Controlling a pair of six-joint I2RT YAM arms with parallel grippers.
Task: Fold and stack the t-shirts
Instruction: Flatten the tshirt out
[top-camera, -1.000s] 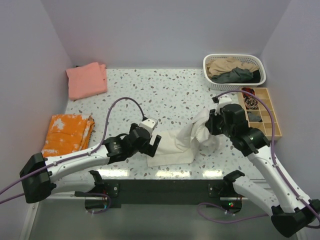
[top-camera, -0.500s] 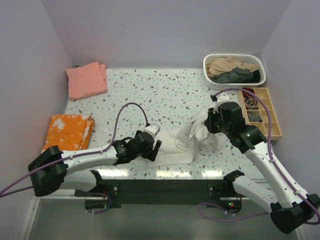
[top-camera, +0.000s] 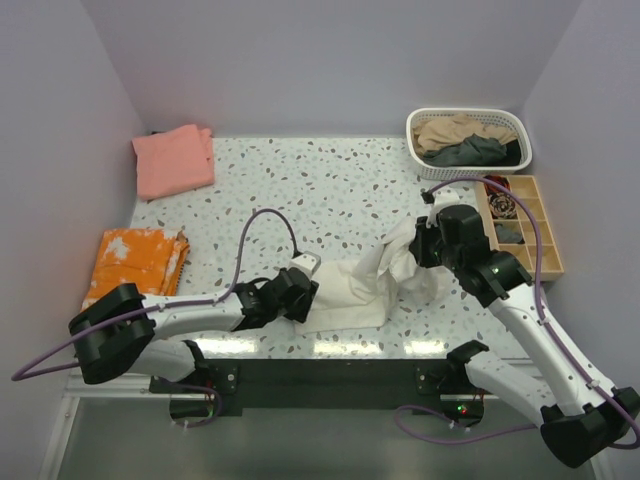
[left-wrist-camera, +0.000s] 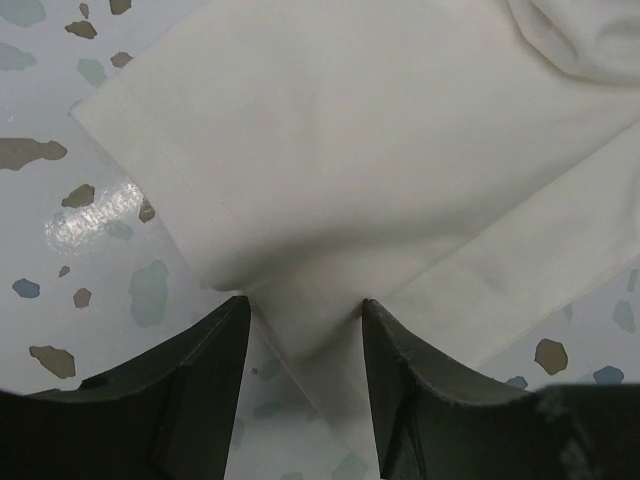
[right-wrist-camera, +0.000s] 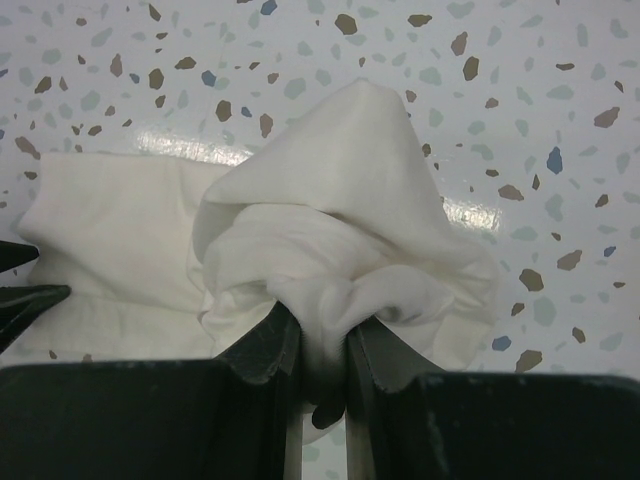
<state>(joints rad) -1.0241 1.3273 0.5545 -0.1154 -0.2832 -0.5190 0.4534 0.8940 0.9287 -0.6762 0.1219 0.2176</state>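
While its two fingers (left-wrist-camera: 205, 370) are held apart astride the hemmed edge of the cream t-shirt (left-wrist-camera: 330, 150), the left end effector (left-wrist-camera: 302, 308) is set low against the tabletop (top-camera: 330, 190). A small ridge of cloth is raised between the fingers but is not yet clamped, and a pinch on this near corner appears to be prepared. The right end effector (right-wrist-camera: 320, 328) is clamped on a gathered bunch of the same shirt, lifted off the surface at its right side, presumably so that the garment can be drawn flat between the two arms. The shirt is left crumpled near the front middle of the tabletop. A folded salmon-pink t-shirt (top-camera: 173, 160) and a folded orange garment (top-camera: 135, 262) are laid well apart at the left, while tan and dark grey shirts (top-camera: 465, 140) are kept in the white basket (top-camera: 468, 113) at the far right, apparently awaiting folding.
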